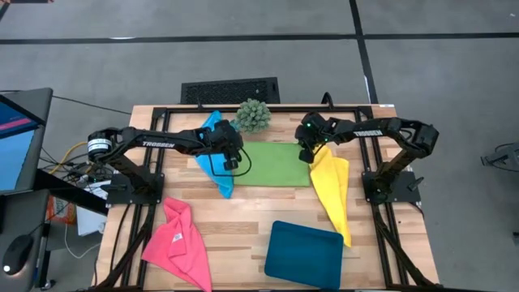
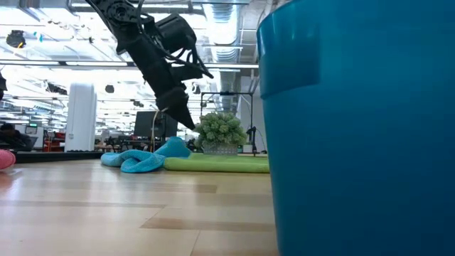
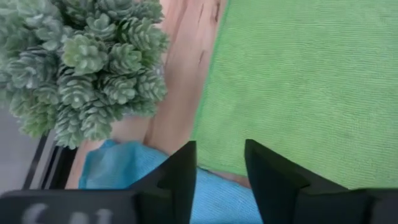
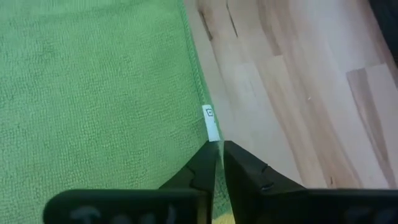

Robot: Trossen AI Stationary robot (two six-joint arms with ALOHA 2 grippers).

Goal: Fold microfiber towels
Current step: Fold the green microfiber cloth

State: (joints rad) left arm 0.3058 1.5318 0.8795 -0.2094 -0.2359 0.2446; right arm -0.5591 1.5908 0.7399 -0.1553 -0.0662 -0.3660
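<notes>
The lime green towel (image 1: 277, 164) lies flat at upper centre, long axis left to right, between the left gripper (image 1: 232, 160), fingers spread, and the right gripper (image 1: 306, 154), fingers nearly together, neither holding anything.

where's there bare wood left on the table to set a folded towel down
The widest bare patch lies mid-table, bordered by the green towel, blue towel, pink towel and teal tray. A narrower strip runs between the yellow towel and the right frame rail. The back edge is crowded: plant, both arms, blue and green towels.
</notes>
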